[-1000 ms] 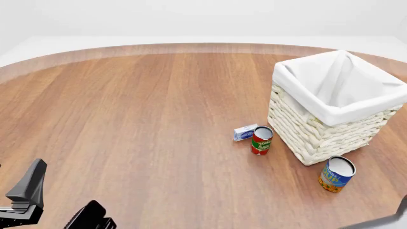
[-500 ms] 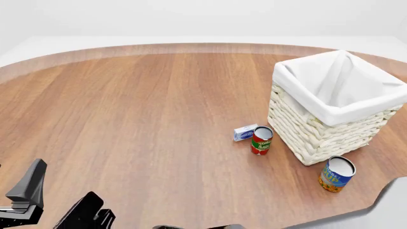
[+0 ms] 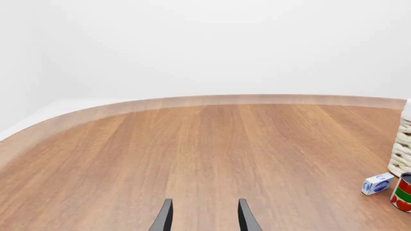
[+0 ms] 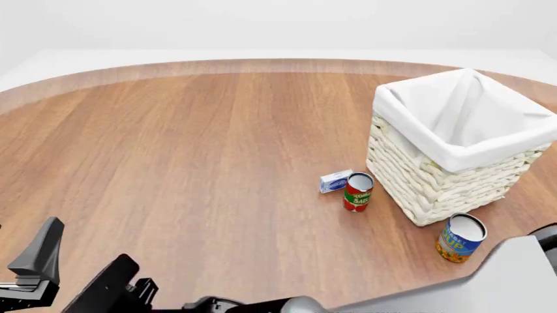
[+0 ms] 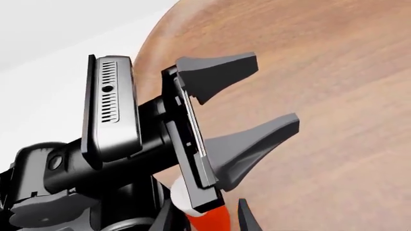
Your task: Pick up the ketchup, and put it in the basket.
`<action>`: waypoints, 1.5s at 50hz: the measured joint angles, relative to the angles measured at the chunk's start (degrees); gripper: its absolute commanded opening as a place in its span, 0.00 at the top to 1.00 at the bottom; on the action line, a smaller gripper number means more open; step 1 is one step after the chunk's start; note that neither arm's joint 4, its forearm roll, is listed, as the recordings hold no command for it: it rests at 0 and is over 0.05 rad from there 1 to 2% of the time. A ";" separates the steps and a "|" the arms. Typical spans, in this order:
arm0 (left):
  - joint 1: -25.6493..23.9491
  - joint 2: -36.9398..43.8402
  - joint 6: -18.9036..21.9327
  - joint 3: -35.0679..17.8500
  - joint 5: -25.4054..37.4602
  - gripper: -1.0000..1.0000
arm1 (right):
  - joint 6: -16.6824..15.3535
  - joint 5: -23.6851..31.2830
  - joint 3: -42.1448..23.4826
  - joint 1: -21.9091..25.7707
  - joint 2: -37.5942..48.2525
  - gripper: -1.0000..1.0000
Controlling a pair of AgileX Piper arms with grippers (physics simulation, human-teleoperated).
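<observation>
The ketchup (image 5: 209, 219) shows only in the right wrist view, as an orange-red body with a white cap. It lies between the fingers of my right gripper (image 5: 205, 215), whose jaws stand apart. My left gripper's body partly hides it. The ketchup is out of the front view. My left gripper (image 4: 91, 240) is open and empty at the near left table edge; it also shows in the left wrist view (image 3: 204, 221) and the right wrist view (image 5: 276, 91). The basket (image 4: 426, 182) stands at the right, far from both grippers.
A red-and-green tomato sauce can (image 4: 358, 192) and a small white-blue box (image 4: 335, 180) stand by the basket's near left corner. A blue-yellow can (image 4: 460, 238) stands in front of the basket. My right arm (image 4: 513, 280) crosses the front view's bottom edge.
My right arm has come further into view along the near table edge beside my left gripper. The left gripper has barely moved.
</observation>
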 measured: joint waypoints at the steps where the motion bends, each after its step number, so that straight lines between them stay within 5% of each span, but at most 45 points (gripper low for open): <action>1: 0.00 0.00 0.00 0.00 0.00 0.00 | 0.03 0.15 -0.17 -0.03 0.17 0.00; 56: 0.00 0.01 0.00 0.00 0.00 0.00 | 1.10 4.92 -4.06 1.97 4.63 0.00; 57: 0.01 0.01 0.00 0.00 0.00 0.00 | 1.08 4.96 -4.10 1.97 4.65 1.00; 75: 0.00 0.00 0.00 0.00 0.00 0.00 | 0.27 4.74 -4.01 1.60 4.51 1.00</action>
